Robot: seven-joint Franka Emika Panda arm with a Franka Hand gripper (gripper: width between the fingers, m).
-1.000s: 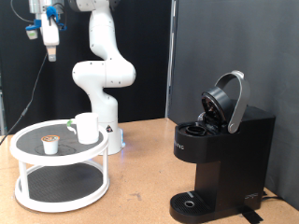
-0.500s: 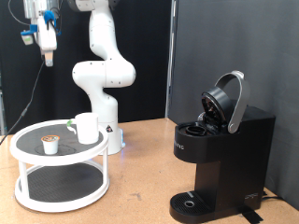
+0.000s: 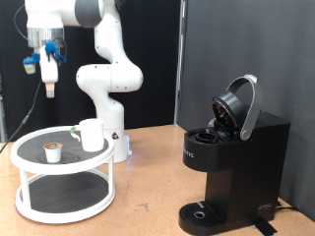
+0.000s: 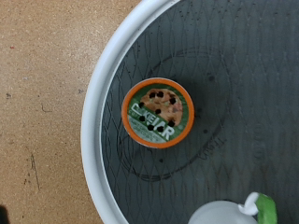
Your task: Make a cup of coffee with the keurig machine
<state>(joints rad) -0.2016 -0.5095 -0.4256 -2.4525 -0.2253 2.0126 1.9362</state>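
Though lid-up, black keurig machine [image 3: 228, 157]

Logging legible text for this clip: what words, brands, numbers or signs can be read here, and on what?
Pod lid, wrist view: white lettering, too blurred to read.
Keurig machine front, exterior view: small pale brand mark, too small to read.
Cup: no text visible.
Gripper: no readable marking.
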